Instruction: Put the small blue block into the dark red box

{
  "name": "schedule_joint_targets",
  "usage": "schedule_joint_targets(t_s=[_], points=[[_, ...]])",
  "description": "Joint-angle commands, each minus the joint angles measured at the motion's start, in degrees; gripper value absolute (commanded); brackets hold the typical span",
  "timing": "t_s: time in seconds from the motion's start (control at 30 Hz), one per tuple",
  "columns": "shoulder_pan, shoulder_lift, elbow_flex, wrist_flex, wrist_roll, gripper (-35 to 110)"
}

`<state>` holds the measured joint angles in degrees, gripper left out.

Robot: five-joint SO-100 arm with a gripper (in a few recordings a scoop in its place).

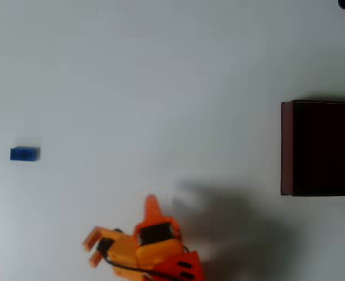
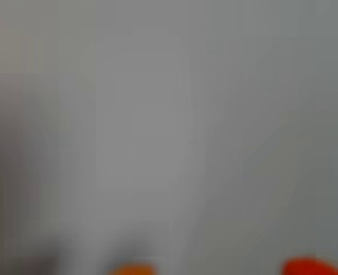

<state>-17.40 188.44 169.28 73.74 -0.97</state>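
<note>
Two orange tips, blurred but well apart, sit at the bottom edge of the wrist view over pale counter. In the overhead view, the small blue block (image 1: 24,154) lies flat at the far left, bright blue, oblong, its long side across the picture, with bare counter (image 1: 161,76) all around it. The orange claw (image 1: 151,206) hangs at the bottom edge, well apart from the block; its fingers are apart. The dark red box (image 1: 286,146), thin maroon walls and near-black inside, is cut by the right edge.
</note>
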Motion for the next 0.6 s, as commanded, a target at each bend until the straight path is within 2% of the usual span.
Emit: schedule_joint_targets(t_s=[0.0, 0.2, 0.43, 0.57], points=[[-5.98, -13.89, -10.37, -3.52, 8.53, 12], [-14.77, -54.4, -35.6, 1.32, 31.03, 17], [-25.49, -66.62, -46.14, 0.0, 47.37, 19], [-27.86, -77.26, -56.69, 0.97, 52.29, 19]])
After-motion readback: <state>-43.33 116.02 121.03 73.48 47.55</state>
